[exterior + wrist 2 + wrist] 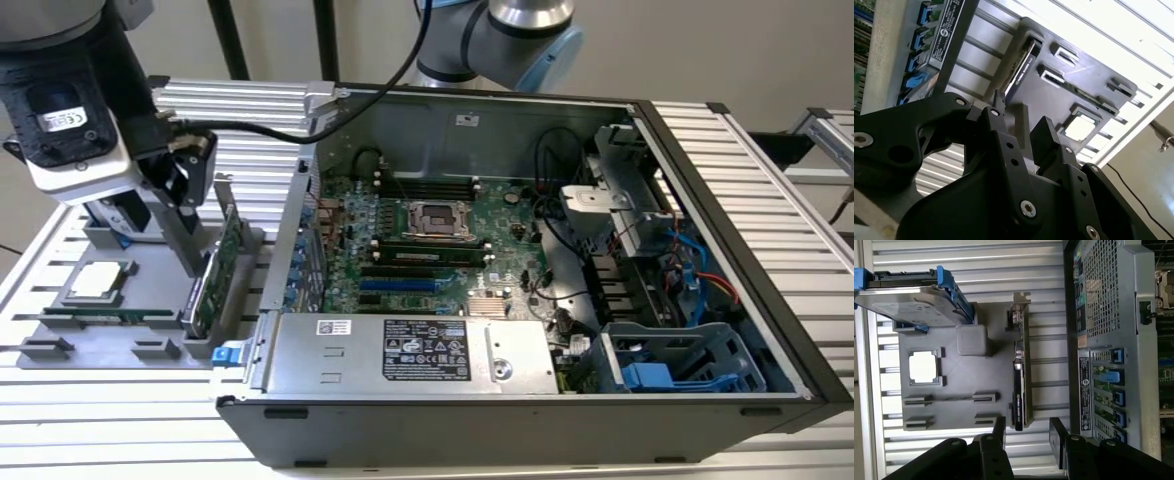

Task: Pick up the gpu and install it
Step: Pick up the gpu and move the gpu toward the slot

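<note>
Ribbed aluminium table [747, 160] carries two things side by side: an open computer case [534, 440] lying on its side, and, at the exterior view's left of it, a grey fixture tray [964, 385]. The case lies this way so that its motherboard [441, 230] faces up and its slots can be reached from above.

The gpu [1019, 390] is not yet picked up. It stands on its long edge in a slot of the tray, on the side nearest the case, its silver bracket at one end. Held upright like that, the thin card offers both flat faces to a pinch from above – lying flat it would give the fingers nothing to close across.

The gripper [1028, 437] hangs over the tray with its black fingers [999, 432] spread wide and nothing between them. In both wrist views the gap lines up roughly with the near end of the card, one finger to each side of its plane. It seems to sit above the card, not around it, though the height is hard to judge from these angles.

Other parts sit in their own pockets of the tray – a silver hard drive [909, 297] in a blue frame, a square processor chip [922, 366] and a narrow memory stick [951, 399] – each apart from the card, leaving room around it.
</note>
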Available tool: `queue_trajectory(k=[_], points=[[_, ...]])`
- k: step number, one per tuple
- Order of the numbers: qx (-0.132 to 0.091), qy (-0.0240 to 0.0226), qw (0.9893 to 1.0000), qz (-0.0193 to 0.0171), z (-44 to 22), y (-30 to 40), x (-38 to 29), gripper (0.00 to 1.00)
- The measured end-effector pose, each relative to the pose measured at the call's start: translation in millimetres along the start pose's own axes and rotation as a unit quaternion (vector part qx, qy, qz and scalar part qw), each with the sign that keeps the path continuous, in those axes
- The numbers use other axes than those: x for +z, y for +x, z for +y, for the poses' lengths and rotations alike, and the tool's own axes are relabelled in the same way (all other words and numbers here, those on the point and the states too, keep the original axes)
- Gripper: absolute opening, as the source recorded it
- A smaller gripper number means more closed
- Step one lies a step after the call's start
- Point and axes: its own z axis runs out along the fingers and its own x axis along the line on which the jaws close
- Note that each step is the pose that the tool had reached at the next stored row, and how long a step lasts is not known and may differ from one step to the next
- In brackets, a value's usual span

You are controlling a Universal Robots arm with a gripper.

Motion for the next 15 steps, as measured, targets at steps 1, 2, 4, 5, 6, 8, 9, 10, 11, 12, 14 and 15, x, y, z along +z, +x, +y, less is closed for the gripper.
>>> queue_trajectory(k=[1, 2, 4, 5, 6, 8, 9, 10, 11, 12, 14, 15], points=[[0.0, 0.0, 1.0, 0.0, 0.0, -0.1, 0.6, 1.0], [0.0, 0.0, 1.0, 0.0, 0.0, -0.1, 1.2, 1.0], [0.0, 0.0, 1.0, 0.0, -0.1, -0.2, 2.4, 1.0], [0.0, 0.0, 1.0, 0.0, -0.1, -0.3, 3.0, 1.0], [0.0, 0.0, 1.0, 0.0, -0.2, -0.3, 3.6, 1.0], [0.0, 0.0, 1.0, 0.0, -0.2, -0.3, 4.9, 1.0], [0.0, 0.0, 1.0, 0.0, -0.3, -0.3, 5.5, 1.0], [0.0, 0.0, 1.0, -0.0001, -0.3, -0.4, 6.2, 1.0], [0.0, 0.0, 1.0, 0.0, -0.4, -0.5, 6.9, 1.0], [0.0, 0.0, 1.0, 0.0, -0.4, -0.5, 7.5, 1.0], [0.0, 0.0, 1.0, 0.0, -0.5, -0.4, 8.7, 1.0], [0.0, 0.0, 1.0, 0.0, -0.5, -0.4, 9.3, 1.0]])
